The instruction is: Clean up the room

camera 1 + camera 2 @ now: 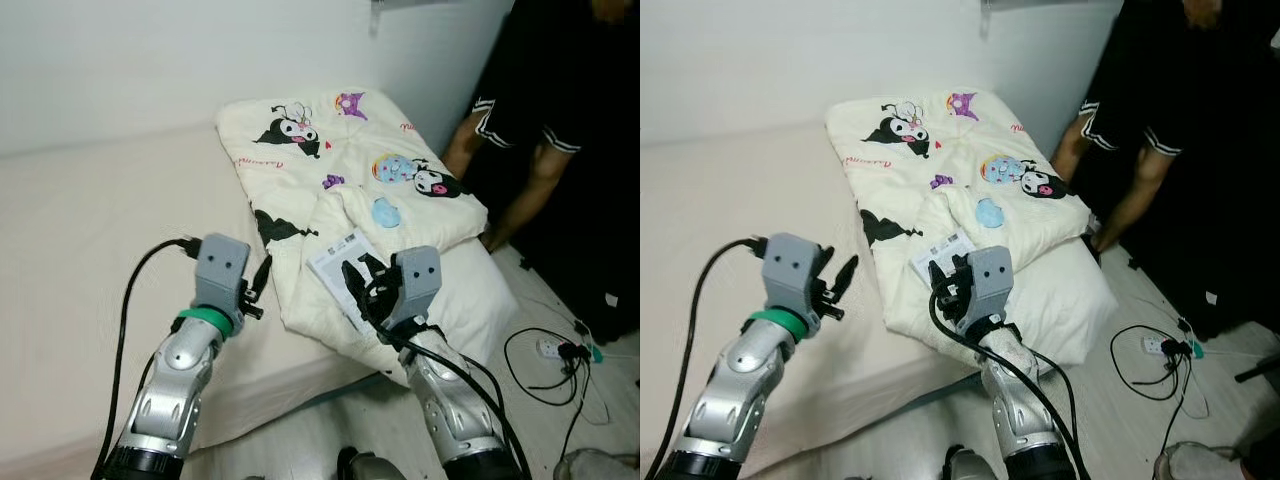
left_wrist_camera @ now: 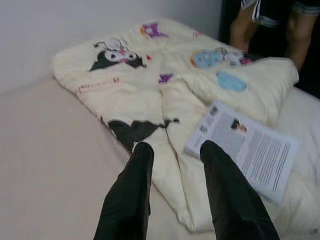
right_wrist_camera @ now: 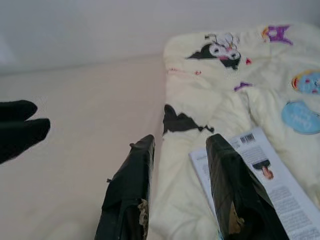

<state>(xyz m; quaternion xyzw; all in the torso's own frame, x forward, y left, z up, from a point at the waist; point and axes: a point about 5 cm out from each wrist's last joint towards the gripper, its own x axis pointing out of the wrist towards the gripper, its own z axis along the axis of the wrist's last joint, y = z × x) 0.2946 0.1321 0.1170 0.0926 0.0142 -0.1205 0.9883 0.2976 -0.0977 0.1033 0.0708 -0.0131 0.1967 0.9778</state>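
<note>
Both silver arms reach forward over a bed (image 1: 70, 230) covered in a plain cream sheet. On the left, the left gripper (image 2: 172, 150) hangs above the sheet just beside the near edge of a folded cream quilt (image 1: 300, 170), its jaws standing apart with nothing between them. The quilt carries black-and-white cartoon characters, purple and blue patches, and short lines of red script too small to read. Further right, the right gripper (image 3: 180, 145) hovers over the quilt's near corner, jaws likewise spread and empty, one finger above the edge of a printed leaflet (image 1: 345, 270). That leaflet lies flat on the quilt, white, with a barcode at one corner, a small picture and blocks of fine text that cannot be read. Under the quilt's right side sits a white pillow (image 1: 475, 295). At far right a person (image 1: 560, 130) in dark clothes stands beside the bed, and a white power strip (image 1: 552, 349) with black cables lies on the floor (image 1: 540, 300).
</note>
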